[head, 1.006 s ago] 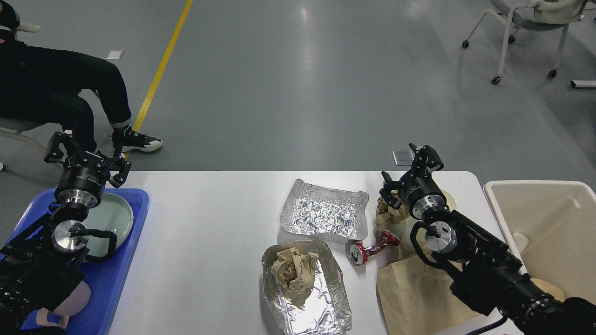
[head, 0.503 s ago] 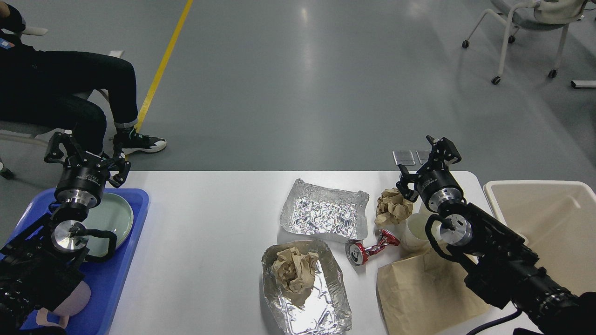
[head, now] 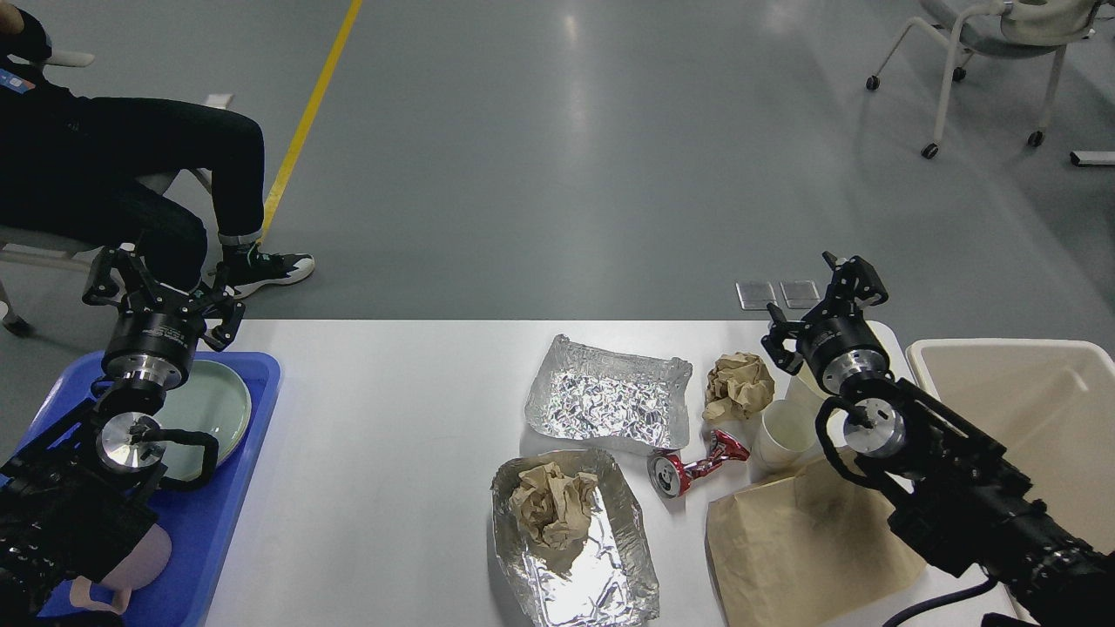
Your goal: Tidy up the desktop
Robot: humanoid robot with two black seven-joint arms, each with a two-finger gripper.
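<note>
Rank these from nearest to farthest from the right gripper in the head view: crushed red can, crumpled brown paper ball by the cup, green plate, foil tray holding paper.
From the right gripper:
1. Crumpled brown paper ball, just to its left.
2. Crushed red can, nearer the robot.
3. Foil tray holding paper, near the desktop's front edge.
4. Green plate, on the blue tray, far left.

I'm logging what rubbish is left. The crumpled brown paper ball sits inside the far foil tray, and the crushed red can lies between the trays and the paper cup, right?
Not quite. The head view shows the far crinkled foil tray empty; one crumpled brown paper ball sits inside the near foil tray. The crushed red can does lie between the trays and the white paper cup.
</note>
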